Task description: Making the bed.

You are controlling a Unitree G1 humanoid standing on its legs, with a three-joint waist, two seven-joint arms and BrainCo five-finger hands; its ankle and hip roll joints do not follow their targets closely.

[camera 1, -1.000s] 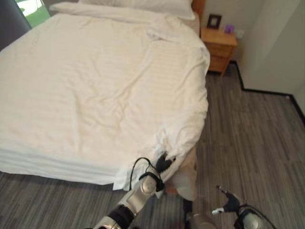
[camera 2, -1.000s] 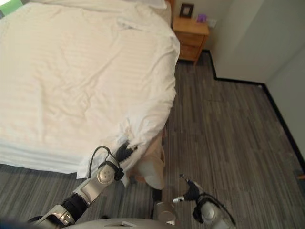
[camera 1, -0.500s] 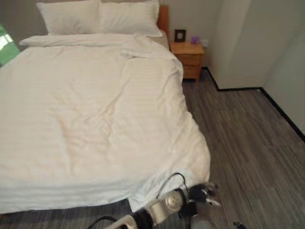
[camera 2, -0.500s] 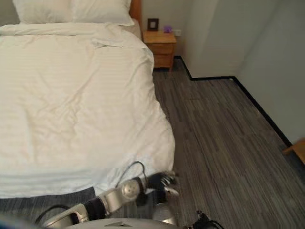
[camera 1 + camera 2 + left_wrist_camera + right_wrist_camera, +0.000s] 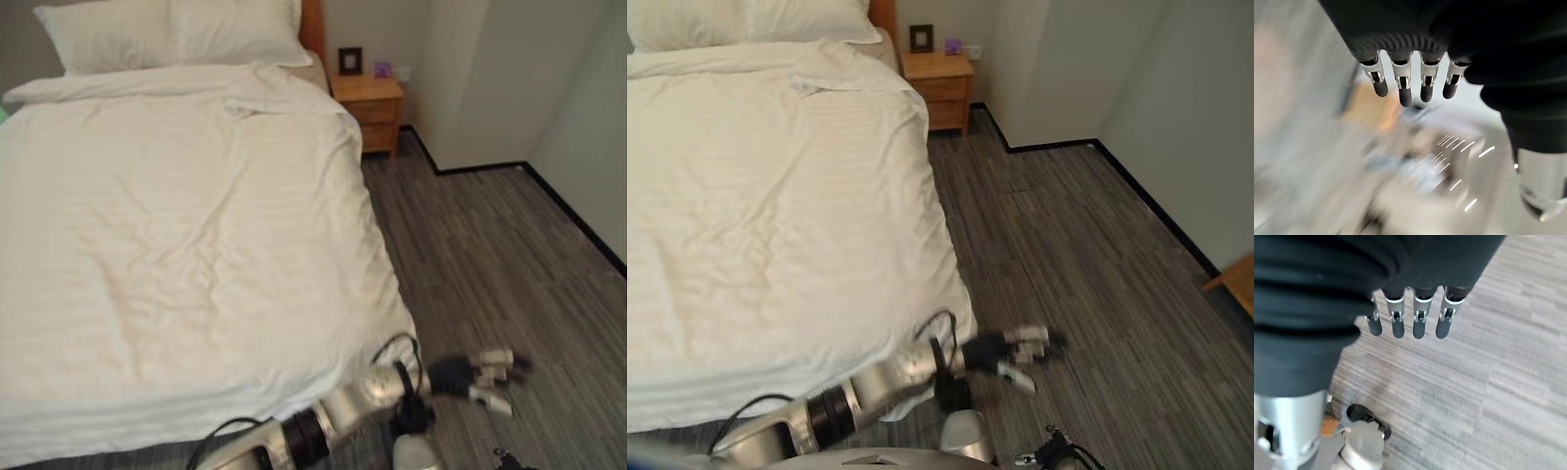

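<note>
Duvet (image 5: 196,245) lay spread over bed, near corner draped. Left hand (image 5: 480,372) hung off it above floor (image 5: 490,245), fingers relaxed, empty; right hand (image 5: 1410,318) likewise. Probably between pulls; next, regrip an edge.

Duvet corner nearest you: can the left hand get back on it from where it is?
Probably yes. The left hand is open over the floor beside the duvet corner, holding nothing, and nothing lies between them.

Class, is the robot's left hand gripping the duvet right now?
No: the left hand hangs open over the floor, apart from the duvet.
</note>
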